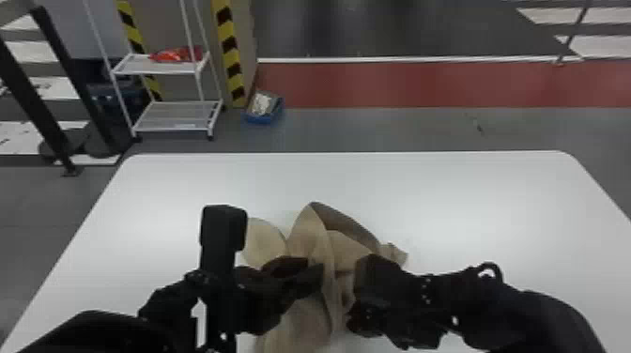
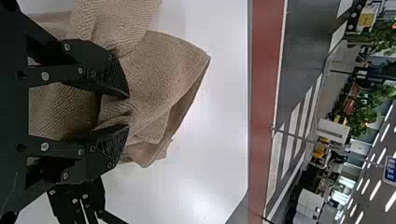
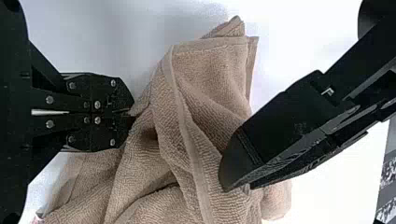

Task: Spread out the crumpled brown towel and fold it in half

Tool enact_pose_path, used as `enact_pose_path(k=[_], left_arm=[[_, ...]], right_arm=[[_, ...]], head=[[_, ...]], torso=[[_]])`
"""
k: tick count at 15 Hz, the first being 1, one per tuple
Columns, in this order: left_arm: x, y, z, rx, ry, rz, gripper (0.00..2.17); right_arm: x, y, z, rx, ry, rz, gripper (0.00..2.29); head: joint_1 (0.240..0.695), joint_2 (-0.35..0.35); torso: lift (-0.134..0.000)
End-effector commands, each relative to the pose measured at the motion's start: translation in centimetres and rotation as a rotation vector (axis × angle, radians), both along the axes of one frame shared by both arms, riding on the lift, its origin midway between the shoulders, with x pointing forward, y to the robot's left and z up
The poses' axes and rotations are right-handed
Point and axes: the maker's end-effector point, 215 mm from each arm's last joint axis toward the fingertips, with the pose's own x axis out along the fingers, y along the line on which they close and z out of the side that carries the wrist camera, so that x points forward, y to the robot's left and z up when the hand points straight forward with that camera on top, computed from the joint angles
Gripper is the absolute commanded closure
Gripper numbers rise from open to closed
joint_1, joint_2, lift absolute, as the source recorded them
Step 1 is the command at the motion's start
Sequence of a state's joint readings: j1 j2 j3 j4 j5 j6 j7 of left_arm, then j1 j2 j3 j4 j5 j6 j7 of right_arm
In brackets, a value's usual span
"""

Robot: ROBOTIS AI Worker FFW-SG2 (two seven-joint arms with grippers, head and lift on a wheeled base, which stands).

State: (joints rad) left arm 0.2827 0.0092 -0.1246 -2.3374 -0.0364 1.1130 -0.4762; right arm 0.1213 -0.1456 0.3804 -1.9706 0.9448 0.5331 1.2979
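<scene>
Right gripper (image 3: pixel 133 113), pinching brown towel (image 3: pixel 205 70); left gripper (image 2: pixel 127 112), a fold between its spread fingers; step: spreading, apparently; next: left should pinch, then both part.

The place looks like a large indoor workshop or robotics lab. Beyond the far edge of the white table (image 1: pixel 422 162), a red floor lane (image 1: pixel 422 84) with a white border line (image 1: pixel 399 59) crosses the gray floor (image 1: pixel 375 129). Past its far left corner stand a white metal shelf rack (image 1: pixel 155 70) and black-and-yellow hazard striping (image 1: pixel 230 47). The left wrist view adds strip lights (image 2: pixel 372 187), a blue sign (image 2: pixel 391 169) and green plants (image 2: pixel 366 115) in a deep, cluttered hall.
</scene>
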Motion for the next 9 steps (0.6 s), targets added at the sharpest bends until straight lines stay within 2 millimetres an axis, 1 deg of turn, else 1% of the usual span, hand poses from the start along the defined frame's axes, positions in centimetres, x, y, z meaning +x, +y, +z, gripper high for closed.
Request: enact_pose_path(k=[1, 2, 4, 6, 7, 9], left_arm=[[0.2, 0.5, 1.0, -0.013, -0.017, 0.015, 1.87], [0.3, 1.1, 1.4, -0.011, -0.026, 0.026, 2.11], [0.8, 2.9, 2.4, -0.009, -0.047, 0.055, 2.14], [1.4, 5.1, 3.6, -0.015, -0.07, 0.094, 2.14], [1.4, 6.5, 3.5, -0.023, -0.053, 0.115, 2.14], [2.1, 9.4, 4.6, -0.043, -0.069, 0.161, 2.14]], right_arm=[[0.9, -1.0, 1.0, 0.009, -0.022, -0.024, 1.42], [1.6, -1.7, 2.0, 0.02, -0.042, -0.044, 1.42], [3.2, -3.5, 4.2, 0.053, -0.079, -0.091, 1.42], [5.2, -5.6, 7.4, 0.106, -0.13, -0.148, 1.42], [5.9, -6.8, 8.7, 0.124, -0.154, -0.174, 1.42], [6.9, -9.2, 10.2, 0.147, -0.177, -0.22, 1.42]], head=[[0.695, 0.042], [0.695, 0.041], [0.695, 0.037], [0.695, 0.034], [0.695, 0.033], [0.695, 0.034]], torso=[[-0.125], [-0.125], [-0.125], [-0.125], [-0.125], [-0.125]])
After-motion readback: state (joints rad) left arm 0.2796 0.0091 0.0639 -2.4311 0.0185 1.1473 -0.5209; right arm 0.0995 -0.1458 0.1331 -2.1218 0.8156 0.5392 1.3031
